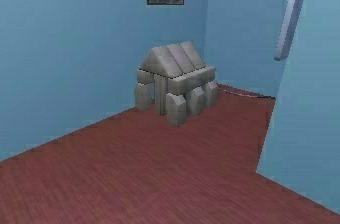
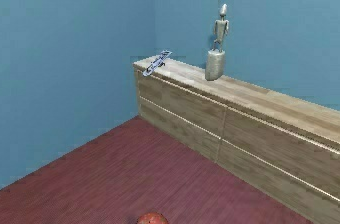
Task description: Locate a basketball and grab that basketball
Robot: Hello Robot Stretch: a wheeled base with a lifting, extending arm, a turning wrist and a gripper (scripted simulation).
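Arm side view: an orange-brown rounded blob (image 2: 153, 219), probably the basketball, sits on the floor (image 2: 98, 170) at the near edge, well apart from the wooden dresser (image 2: 238, 120). Locating seems nearly done. Next the robot must line up and reach for it. The end effector's state cannot be told.

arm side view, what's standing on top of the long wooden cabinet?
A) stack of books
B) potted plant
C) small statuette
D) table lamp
C: a slim grey statuette stands upright on the wooden cabinet. A small blue-and-white item lies nearer the cabinet's left end.
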